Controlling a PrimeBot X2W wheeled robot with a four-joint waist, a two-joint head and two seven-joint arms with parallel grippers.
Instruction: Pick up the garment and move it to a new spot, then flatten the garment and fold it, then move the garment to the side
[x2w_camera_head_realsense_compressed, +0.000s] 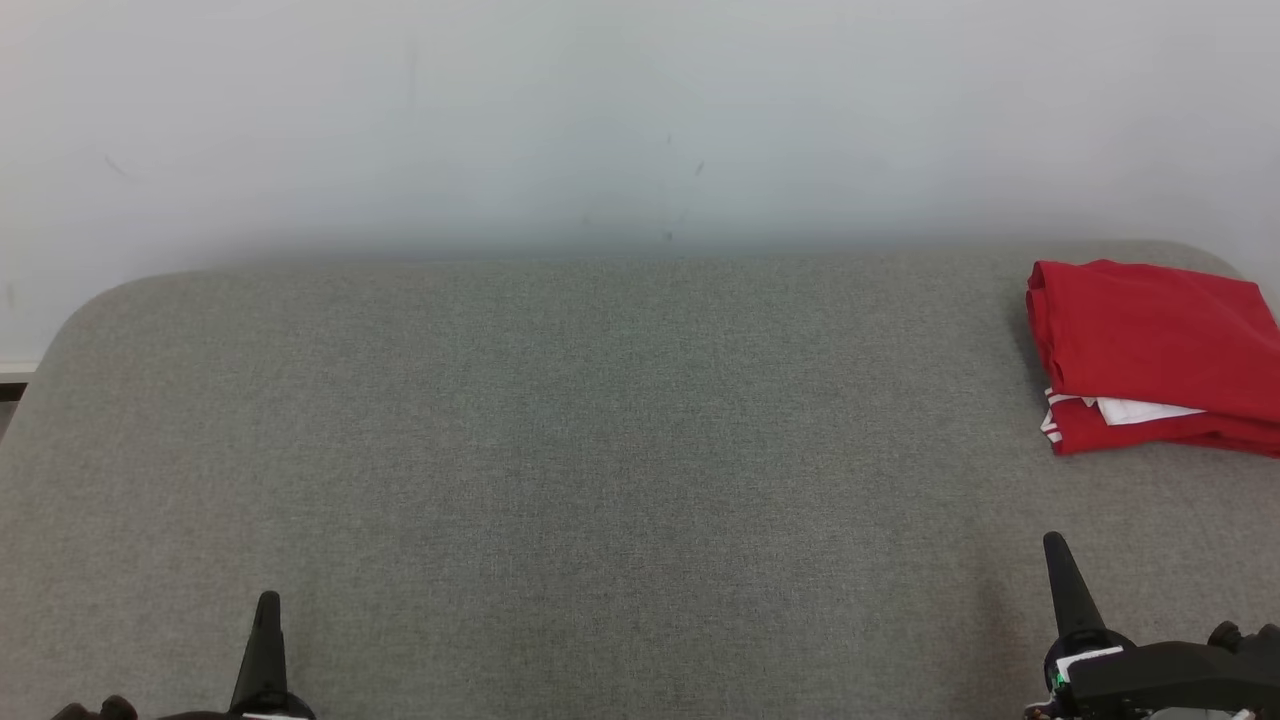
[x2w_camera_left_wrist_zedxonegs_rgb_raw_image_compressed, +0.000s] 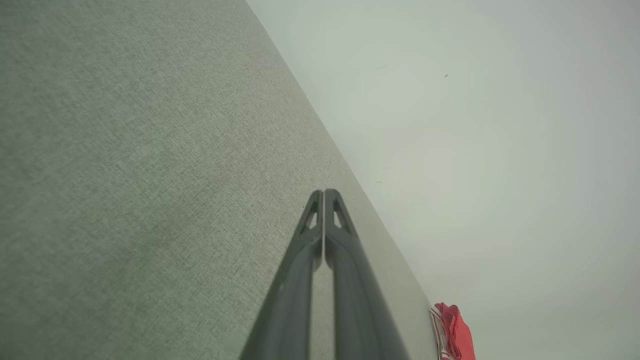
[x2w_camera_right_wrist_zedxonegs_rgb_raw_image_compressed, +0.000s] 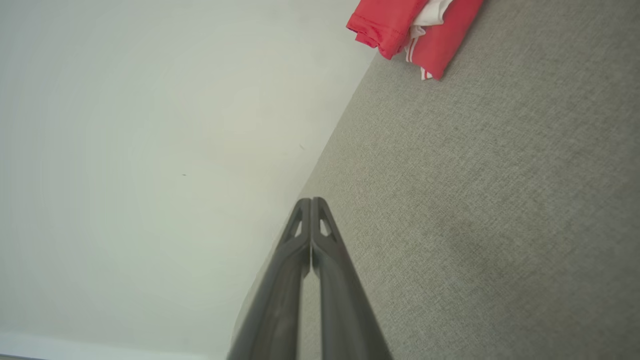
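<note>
Red cloth with white trim, folded into a flat stack, is my garment (x2w_camera_head_realsense_compressed: 1150, 340). It lies at the upper right of the head view, on the far part of the grey woven upholstered surface (x2w_camera_head_realsense_compressed: 600, 450), close under the pale wall (x2w_camera_head_realsense_compressed: 600, 120). The frame's right edge cuts it off, so I cannot tell its full length, but what I see runs longer across the frame than up it, with the layered edge and white trim turned toward the bottom of the picture. My right gripper (x2w_camera_head_realsense_compressed: 1055, 545) stands at the lower right, almost directly below the stack and well apart from it, its two dark fingers pressed together on nothing. My left gripper (x2w_camera_head_realsense_compressed: 267, 600) sits at the lower left, likewise closed and empty, with the whole bare width of fabric between it and the garment. In the right wrist view the stack (x2w_camera_right_wrist_zedxonegs_rgb_raw_image_compressed: 400, 25) lies at the top, up and to the right of my fingers. I judge the fold done and the garment already set aside; any further nudge would fall to the right arm.
</note>
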